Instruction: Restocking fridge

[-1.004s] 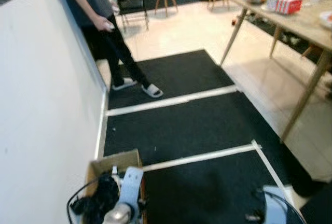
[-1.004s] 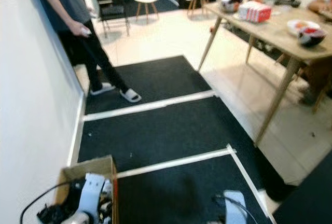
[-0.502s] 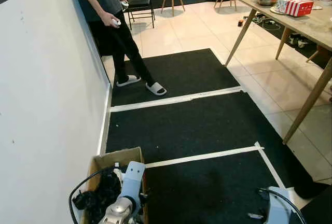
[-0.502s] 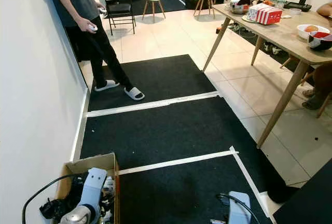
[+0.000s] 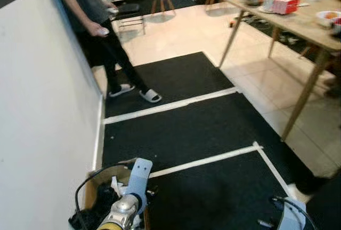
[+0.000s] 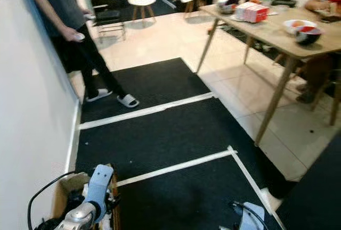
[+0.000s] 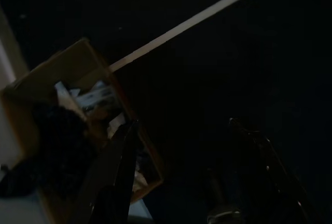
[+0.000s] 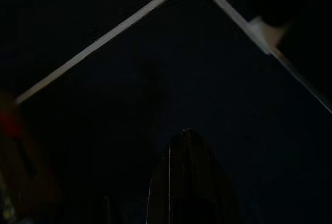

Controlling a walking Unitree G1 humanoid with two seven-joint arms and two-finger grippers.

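We see no fridge yet, so we judge walking comes first: steer along the black mat (image 5: 197, 129), clear of the person (image 5: 101, 33) and cardboard box (image 7: 62, 125), with our left gripper (image 7: 192, 146) spread empty and the right gripper's (image 8: 184, 182) opening beyond telling.

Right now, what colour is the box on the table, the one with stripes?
The box is red and white striped, clearest in the right eye view, on the wooden table.
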